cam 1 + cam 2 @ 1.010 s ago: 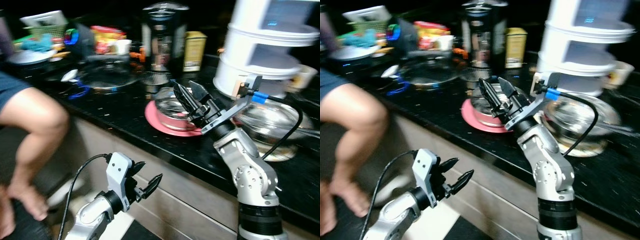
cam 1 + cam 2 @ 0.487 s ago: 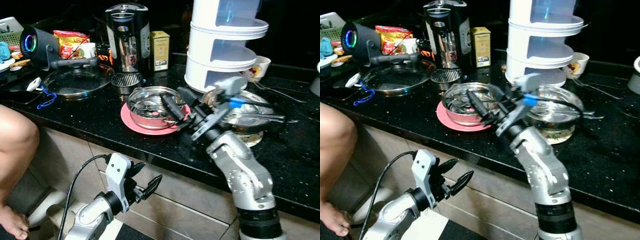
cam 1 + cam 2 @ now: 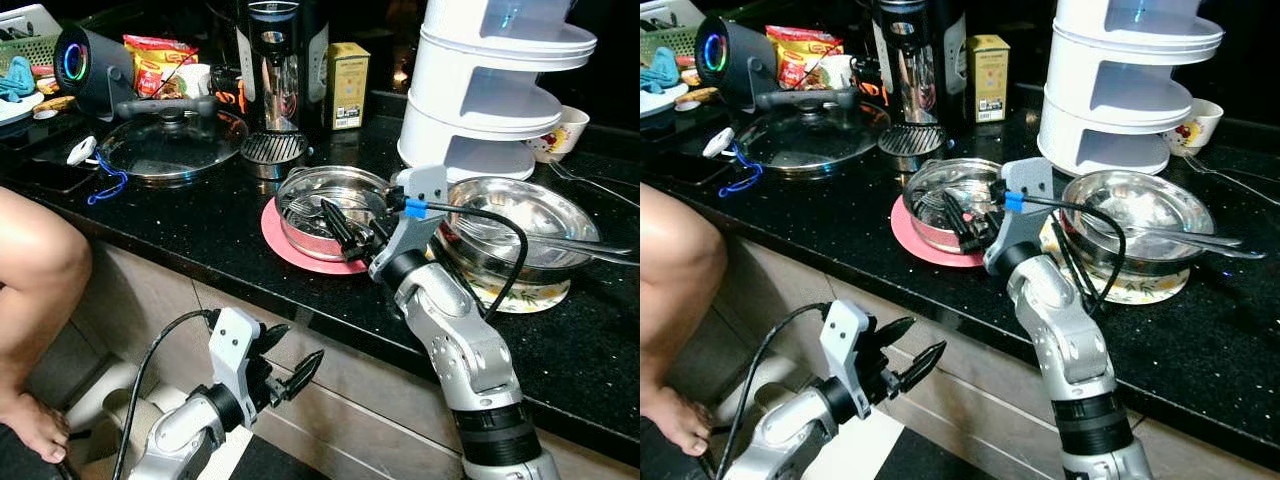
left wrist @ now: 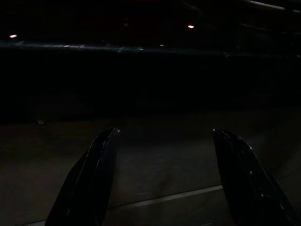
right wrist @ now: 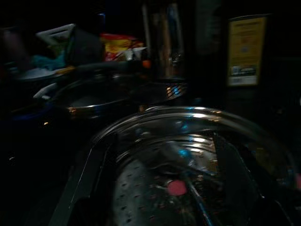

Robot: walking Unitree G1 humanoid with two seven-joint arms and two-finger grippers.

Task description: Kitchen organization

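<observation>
Down comes the right gripper, from beside the steel bowl into it!
Fingers spread, nothing gripped, poised over the utensils inside; left gripper hangs open, idle.

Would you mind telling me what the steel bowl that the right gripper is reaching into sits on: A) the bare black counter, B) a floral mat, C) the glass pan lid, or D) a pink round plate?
D: the steel bowl that the right gripper reaches into sits on a pink plate, whose rim shows around the bowl's base on the black counter.
</observation>
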